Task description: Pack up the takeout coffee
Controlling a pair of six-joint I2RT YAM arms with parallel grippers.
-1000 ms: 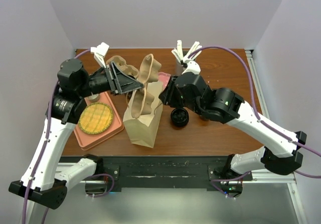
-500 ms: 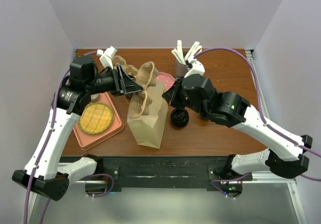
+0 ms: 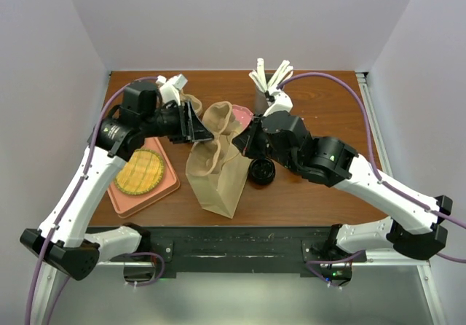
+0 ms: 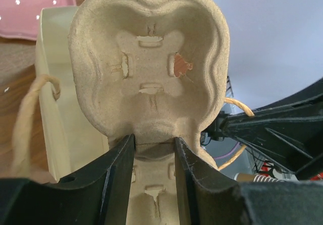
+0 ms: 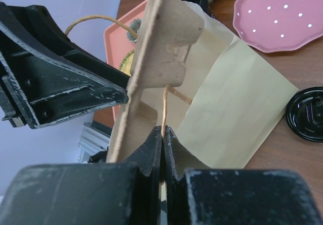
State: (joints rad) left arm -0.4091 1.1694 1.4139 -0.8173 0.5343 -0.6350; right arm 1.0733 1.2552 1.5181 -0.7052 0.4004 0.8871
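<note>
Your left pincer is grasping the cup carrier by the web between two wells. It holds it on edge at the mouth of the paper bag, mid-tabletop; can't tell if it's inside yet. Right pincer is clenched on the bag's twine handle, probably keeping the mouth open. The carrier is moulded pulp, light and fairly stiff, but thin rims will likely crease, so grip the centre web. The bag is thin paper, floppy and tippy; hold it by the handle. A black lid sits just beside the bag at 3 o'clock.
</note>
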